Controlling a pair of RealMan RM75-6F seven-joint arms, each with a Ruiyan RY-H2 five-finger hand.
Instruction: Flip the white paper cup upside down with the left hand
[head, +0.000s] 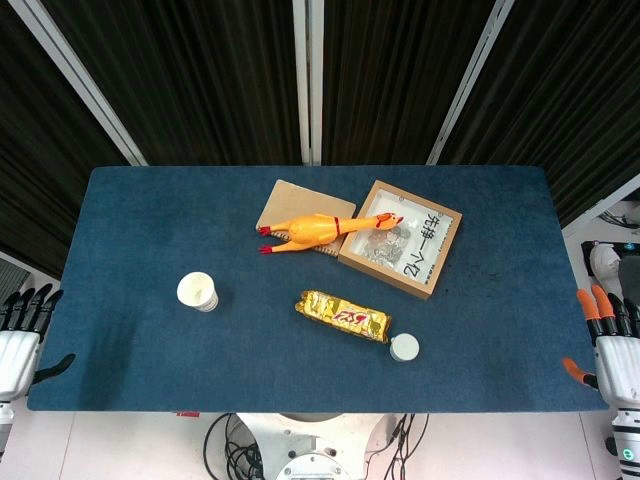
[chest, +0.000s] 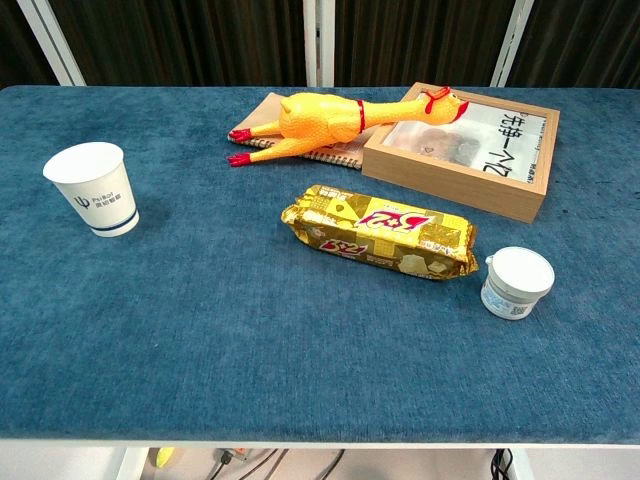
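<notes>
Head view: upright white paper cup (head: 198, 291) on table (head: 130, 230), left hand (head: 22, 340) empty, fingers spread.

1. A bench (head: 150, 350) covered in dark blue cloth filled the middle of both views.
2. Black ribbed panels (head: 200, 70) split by white bars (head: 309, 80) stood behind it.
3. Pale floor (head: 120, 445) and loose cables (head: 235, 440) lay below its near edge.

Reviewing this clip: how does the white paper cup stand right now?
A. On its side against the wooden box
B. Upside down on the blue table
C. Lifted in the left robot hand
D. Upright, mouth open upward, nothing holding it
D: the white paper cup stands upright on the blue table, open mouth up, while the left robot hand waits off the table's edge.
</notes>
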